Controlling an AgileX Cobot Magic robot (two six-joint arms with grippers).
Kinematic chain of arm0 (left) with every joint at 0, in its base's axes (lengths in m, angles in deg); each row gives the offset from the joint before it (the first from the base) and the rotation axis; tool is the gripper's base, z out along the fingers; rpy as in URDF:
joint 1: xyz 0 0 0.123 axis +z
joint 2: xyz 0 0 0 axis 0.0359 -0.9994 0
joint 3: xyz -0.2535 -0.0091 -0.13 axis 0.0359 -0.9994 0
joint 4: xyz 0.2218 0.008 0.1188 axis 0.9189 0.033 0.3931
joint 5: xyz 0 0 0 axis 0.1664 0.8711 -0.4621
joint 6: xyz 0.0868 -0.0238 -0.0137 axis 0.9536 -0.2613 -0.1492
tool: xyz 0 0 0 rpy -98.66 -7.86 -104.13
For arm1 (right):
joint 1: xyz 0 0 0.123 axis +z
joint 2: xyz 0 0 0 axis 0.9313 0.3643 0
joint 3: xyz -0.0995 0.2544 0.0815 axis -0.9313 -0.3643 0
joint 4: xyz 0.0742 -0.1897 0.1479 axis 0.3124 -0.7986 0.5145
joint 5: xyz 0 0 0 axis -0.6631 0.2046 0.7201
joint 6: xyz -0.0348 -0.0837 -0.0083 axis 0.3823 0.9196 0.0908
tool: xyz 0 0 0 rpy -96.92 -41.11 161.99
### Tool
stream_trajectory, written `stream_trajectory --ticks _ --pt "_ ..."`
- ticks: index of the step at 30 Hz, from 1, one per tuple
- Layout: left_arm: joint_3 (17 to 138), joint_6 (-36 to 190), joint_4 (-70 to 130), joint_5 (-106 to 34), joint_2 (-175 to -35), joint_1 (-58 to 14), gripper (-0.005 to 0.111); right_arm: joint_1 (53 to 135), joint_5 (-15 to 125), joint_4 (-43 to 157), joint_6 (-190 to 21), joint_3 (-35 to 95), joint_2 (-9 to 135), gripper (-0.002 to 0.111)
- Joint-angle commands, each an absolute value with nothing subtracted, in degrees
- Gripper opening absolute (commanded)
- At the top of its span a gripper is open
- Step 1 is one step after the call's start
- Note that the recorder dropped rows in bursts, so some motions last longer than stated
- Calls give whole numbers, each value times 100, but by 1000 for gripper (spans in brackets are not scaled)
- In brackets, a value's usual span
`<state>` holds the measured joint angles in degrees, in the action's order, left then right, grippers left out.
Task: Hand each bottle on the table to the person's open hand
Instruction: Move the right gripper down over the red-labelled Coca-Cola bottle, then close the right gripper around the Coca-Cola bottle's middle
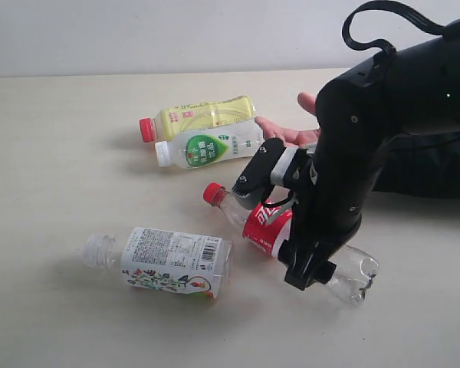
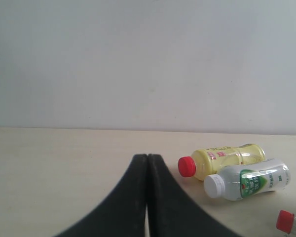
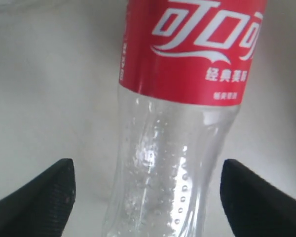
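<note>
1. Right gripper (image 3: pixel 147 197): jaws spread wide, one on each side of the clear bottle with the red label (image 1: pixel 262 224), with a gap to the plastic on both sides. It holds nothing yet.
2. Left gripper (image 2: pixel 147 163): fingers pressed together, empty, high over a bare stretch of the table (image 1: pixel 54 192).
3. The red-label bottle lies on its side around the middle of the table. Its red cap (image 1: pixel 212 193) points toward the white bottle with the green label (image 1: pixel 207 147).
4. The open hand (image 1: pixel 287 129) waits palm up nearer the far edge, just behind the right arm and partly hidden by it. The yellow bottle (image 1: pixel 207 115) and the white one lie side by side next to it.
5. Risk: the jaws line up with the bare ribbed plastic below the label. The bottle is round and looks empty and thin, so closing may dent it or squeeze it out sideways.
6. Risk: if one jaw touches first, the bottle probably rolls, and the grip lands off centre.
7. Risk: the grip sits toward the base, so the cap end may droop on lifting and swing into the white bottle.
8. Risk: the hand is close behind the arm, so a fast or low move toward it could strike the fingers.
9. Risk: the bottle with the printed label (image 1: pixel 172 261) lies nearer the front edge, and a wide swing could knock it.
</note>
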<state>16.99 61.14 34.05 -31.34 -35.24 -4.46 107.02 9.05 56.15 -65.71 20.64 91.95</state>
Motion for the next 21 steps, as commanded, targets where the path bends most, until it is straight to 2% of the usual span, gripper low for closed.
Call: stream_trajectory --ticks 1,21 --pt "1678 6094 3417 -3125 -3493 -431 0 10725 1024 5553 -6626 2100 9261 77" --pt "1678 6094 3417 -3125 -3493 -431 0 10725 1344 5542 -6855 2100 9680 76"
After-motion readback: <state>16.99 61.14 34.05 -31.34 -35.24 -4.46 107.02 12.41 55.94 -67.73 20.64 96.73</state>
